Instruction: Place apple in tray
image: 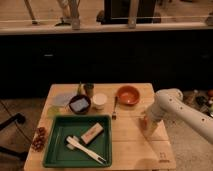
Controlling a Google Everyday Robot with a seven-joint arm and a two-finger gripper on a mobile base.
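Well, the end effector (145,126) is low over the right side of the bench (131,151), at about 3 o'clock from the tray (56,134). I cannot tell how far open it is. The apple (143,121) seems to be the yellowish blob right at it (mostly hidden). A sound move would be to get a firm hold, lift clear, travel toward 9 o'clock, and release over bare tray floor, away from the wooden block (92,133).

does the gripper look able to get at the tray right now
Probably yes: the gripper sits low over the right of the table, with only bare wood between it and the tray.
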